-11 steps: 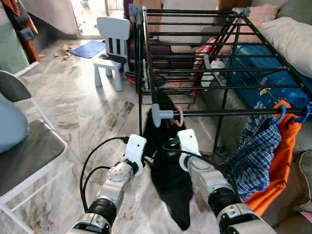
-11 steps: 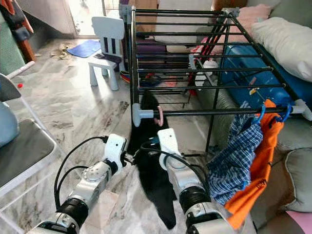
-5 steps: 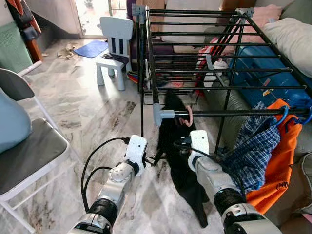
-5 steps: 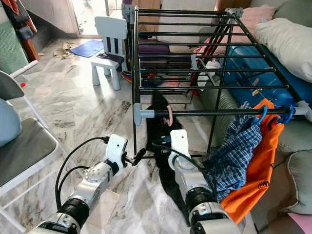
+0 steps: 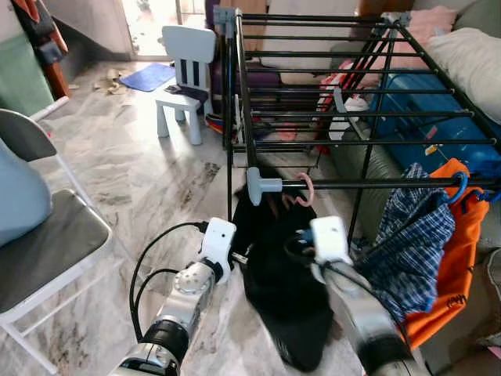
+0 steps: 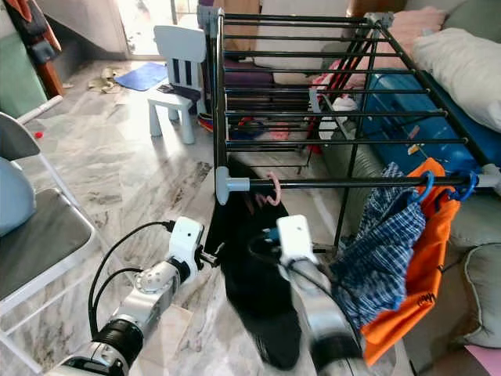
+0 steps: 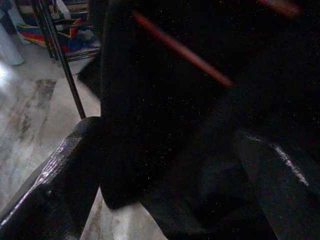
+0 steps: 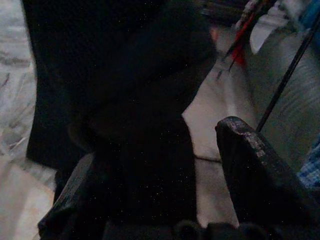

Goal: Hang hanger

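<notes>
A pink hanger (image 5: 302, 190) is hooked over the front rail of the black drying rack (image 5: 376, 183), near its grey left corner. A black garment (image 5: 278, 290) hangs from it down to the floor. My left gripper (image 5: 237, 255) sits at the garment's left edge. In the left wrist view its fingers (image 7: 45, 190) stand apart with black cloth and a thin red hanger bar (image 7: 190, 60) between them. My right gripper (image 5: 296, 249) is blurred, just in front of the garment below the hook. Its fingers (image 8: 250, 165) are spread, with dark cloth between them.
A checked shirt (image 5: 415, 235) and an orange garment (image 5: 454, 266) hang from blue hooks at the rail's right end. A white child's chair (image 5: 184, 74) stands far left of the rack, a grey folding chair (image 5: 47, 251) at my left. A blue case (image 5: 423, 125) lies under the rack.
The hanger's hook slid a little right along the rail and now hangs there. My right arm has drawn back and is blurred. The black garment has swung wider to the left.
</notes>
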Available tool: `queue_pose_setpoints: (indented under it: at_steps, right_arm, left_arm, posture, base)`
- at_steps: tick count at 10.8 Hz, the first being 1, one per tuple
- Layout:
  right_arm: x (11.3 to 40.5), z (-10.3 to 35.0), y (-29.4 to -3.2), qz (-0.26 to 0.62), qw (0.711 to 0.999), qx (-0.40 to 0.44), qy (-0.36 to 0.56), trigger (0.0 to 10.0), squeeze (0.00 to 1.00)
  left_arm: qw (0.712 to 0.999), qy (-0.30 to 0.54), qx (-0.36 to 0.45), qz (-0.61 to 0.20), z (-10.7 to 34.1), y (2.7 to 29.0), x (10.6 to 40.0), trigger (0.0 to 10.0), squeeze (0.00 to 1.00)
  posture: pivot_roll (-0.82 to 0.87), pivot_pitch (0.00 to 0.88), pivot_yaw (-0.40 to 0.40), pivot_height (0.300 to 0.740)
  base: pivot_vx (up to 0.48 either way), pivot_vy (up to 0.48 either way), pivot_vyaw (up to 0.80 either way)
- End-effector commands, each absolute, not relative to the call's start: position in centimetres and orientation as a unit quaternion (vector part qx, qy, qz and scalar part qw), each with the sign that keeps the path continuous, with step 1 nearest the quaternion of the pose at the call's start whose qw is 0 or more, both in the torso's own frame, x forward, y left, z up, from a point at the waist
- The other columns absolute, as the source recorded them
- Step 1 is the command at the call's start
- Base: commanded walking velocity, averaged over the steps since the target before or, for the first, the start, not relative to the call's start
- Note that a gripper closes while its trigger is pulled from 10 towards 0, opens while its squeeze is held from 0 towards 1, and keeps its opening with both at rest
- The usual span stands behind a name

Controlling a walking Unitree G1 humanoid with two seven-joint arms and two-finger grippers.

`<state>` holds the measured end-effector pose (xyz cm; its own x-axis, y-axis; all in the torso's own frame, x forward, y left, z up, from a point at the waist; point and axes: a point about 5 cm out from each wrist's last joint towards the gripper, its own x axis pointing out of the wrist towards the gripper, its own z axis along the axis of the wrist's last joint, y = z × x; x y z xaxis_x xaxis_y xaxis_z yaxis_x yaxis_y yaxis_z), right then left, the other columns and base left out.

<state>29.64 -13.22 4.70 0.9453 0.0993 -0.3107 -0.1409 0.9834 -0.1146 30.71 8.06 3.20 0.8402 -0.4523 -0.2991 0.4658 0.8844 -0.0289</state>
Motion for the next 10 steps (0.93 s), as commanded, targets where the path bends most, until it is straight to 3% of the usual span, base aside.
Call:
queue_pose_setpoints:
  at_steps: [1, 4, 10]
  right_arm:
    - [29.3, 5.8, -13.4, 0.061, 0.986, -0.077, 0.133, 10.0, 1.00]
    - [26.3, 7.9, -12.6, 0.085, 0.990, -0.061, 0.098, 10.0, 1.00]
    - [23.5, 10.4, -11.8, 0.119, 0.988, -0.050, 0.082, 10.0, 1.00]
  left_arm:
    - [0.957, 0.155, 0.033, -0.244, 3.2, 7.9, 30.8, 10.0, 0.00]
    - [0.955, 0.159, 0.037, -0.249, 3.1, 7.7, 30.8, 10.0, 0.00]
    - [0.958, 0.166, 0.056, -0.228, 3.0, 8.8, 30.9, 10.0, 0.00]
  posture:
    - [0.07, 0.000, -0.049, 0.740]
    - [0.05, 0.000, -0.037, 0.740]
    - [0.04, 0.000, -0.037, 0.740]
  base:
    - [0.000, 0.000, 0.00]
    - [0.000, 0.000, 0.00]
    - [0.000, 0.000, 0.00]
